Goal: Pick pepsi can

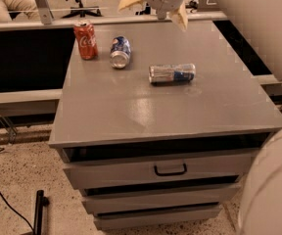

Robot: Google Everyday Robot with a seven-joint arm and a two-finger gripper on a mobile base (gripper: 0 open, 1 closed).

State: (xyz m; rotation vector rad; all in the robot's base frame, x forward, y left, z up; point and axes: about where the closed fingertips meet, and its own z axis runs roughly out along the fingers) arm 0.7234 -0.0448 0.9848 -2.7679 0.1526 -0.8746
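Observation:
The pepsi can (120, 52), blue with a silver end facing me, lies on its side at the back left of the grey cabinet top (131, 106). My gripper (155, 8) hangs above the back edge of the top, to the right of and behind the pepsi can, well apart from it. Its two tan fingers (181, 18) are spread wide and hold nothing.
An upright red Coca-Cola can (85, 39) stands just left of the pepsi can. A slim silver can with a blue patch (172, 73) lies on its side mid-top. Drawers with a black handle (170, 170) are below. My arm (258, 28) fills the right side.

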